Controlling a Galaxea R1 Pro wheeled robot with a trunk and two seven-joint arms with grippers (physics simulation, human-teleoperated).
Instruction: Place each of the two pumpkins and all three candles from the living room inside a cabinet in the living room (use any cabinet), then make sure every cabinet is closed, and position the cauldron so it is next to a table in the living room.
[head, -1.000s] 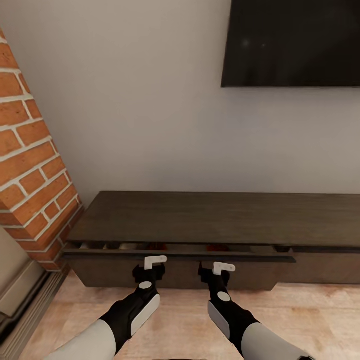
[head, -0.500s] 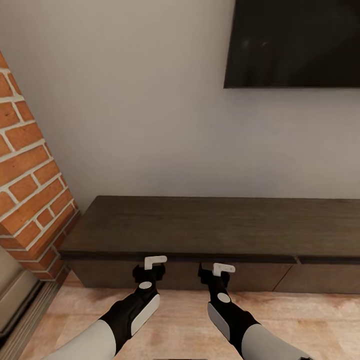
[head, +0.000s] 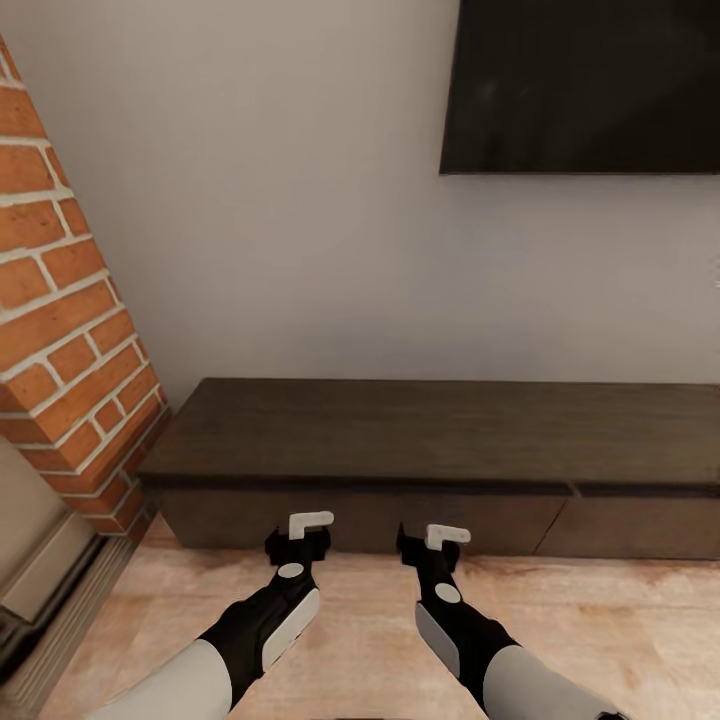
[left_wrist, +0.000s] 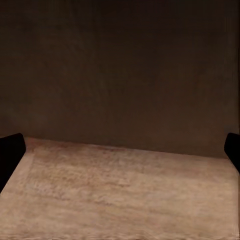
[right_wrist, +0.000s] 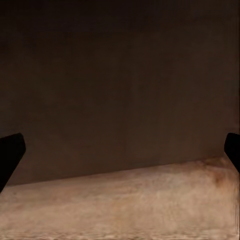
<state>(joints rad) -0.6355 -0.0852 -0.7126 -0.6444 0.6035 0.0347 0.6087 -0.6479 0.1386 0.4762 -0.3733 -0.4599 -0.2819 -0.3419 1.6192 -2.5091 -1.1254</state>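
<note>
While facing cabinet (head: 440, 465): drawer fronts flush, long axis crosswise, straight ahead of left gripper (head: 298, 540) and right gripper (head: 432, 543); both spread wide, empty, roughly equally near.

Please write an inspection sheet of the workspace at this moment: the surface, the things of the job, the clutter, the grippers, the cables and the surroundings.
Surface: light wood plank floor, bare in front of the unit.
Job's things: cabinet, dark brown, all visible drawer fronts shut; top bare. Pumpkins, candles, cauldron: nothing seen.
Clutter: nothing seen.
Grippers: left gripper and right gripper face the cabinet front, jaws wide apart, holding nothing.
Cables: nothing seen.
Surroundings: pale wall, black TV, red brick fireplace.
</note>
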